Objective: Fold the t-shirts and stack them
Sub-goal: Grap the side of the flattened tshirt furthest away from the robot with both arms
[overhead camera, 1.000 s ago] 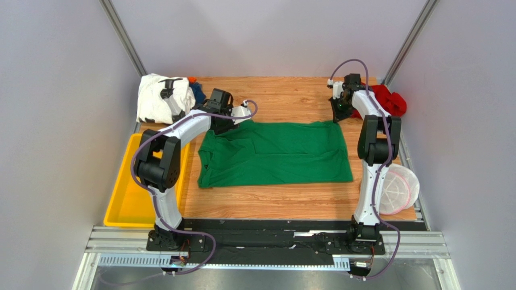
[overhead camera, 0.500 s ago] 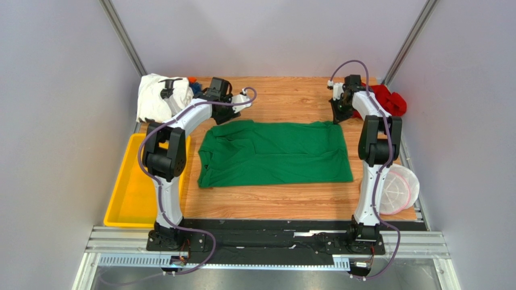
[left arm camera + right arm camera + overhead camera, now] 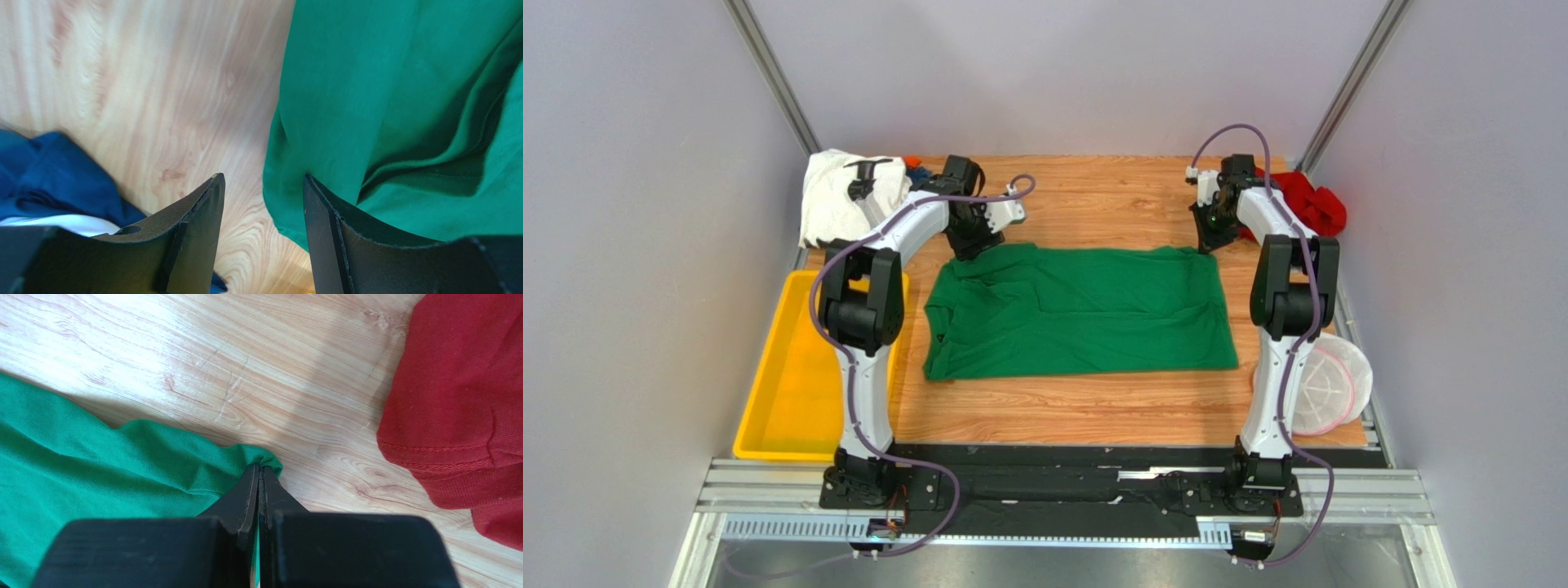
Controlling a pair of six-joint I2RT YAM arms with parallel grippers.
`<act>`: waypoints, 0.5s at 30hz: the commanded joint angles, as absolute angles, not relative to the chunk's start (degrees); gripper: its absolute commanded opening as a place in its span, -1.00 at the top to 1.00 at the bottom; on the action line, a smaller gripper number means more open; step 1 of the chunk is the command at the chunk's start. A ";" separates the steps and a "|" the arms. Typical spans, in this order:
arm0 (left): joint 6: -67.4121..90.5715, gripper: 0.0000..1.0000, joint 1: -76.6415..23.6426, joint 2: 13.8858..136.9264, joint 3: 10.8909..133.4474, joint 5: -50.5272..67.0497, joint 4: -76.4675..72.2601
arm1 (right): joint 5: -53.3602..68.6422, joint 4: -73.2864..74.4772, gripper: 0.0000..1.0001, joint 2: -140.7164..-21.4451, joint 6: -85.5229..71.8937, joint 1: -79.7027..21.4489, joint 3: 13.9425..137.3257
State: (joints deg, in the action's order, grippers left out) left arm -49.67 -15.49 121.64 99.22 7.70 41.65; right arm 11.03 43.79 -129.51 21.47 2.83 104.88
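Green shirt (image 3: 1081,312) spread in the middle of the table (image 3: 1100,184), one far corner pinched.
The white shirt (image 3: 830,196) and blue shirt (image 3: 55,177) are heaped at the table's far-left corner. The left gripper (image 3: 261,184) straddles the green shirt's far-left edge, jaws apart, holding nothing. The cloth looks light and limp and creases easily, so it is best pinched at both far corners. The right gripper (image 3: 259,468) is clamped on the far-right corner, and the red shirt (image 3: 1308,202) lies just beyond it.
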 commanded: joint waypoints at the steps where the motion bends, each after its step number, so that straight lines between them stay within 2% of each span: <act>1: -50.45 -0.19 -14.41 122.87 101.42 9.93 43.50 | 10.81 44.82 1.00 -127.71 22.85 3.25 103.18; 11: -50.01 -0.32 -13.19 125.77 106.35 11.25 46.93 | 10.90 44.39 1.00 -127.79 23.12 3.25 102.30; 14: -49.83 -0.28 -12.92 126.74 107.40 11.42 47.90 | 10.81 44.38 1.00 -127.62 23.12 3.25 101.95; 15: -49.75 -0.19 -12.92 127.00 107.49 11.43 47.99 | 10.81 44.30 1.00 -127.70 23.20 3.25 101.95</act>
State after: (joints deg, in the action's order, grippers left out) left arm -49.76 -13.61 125.89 104.79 9.43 46.09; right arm 11.03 43.24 -128.79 22.35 2.83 103.53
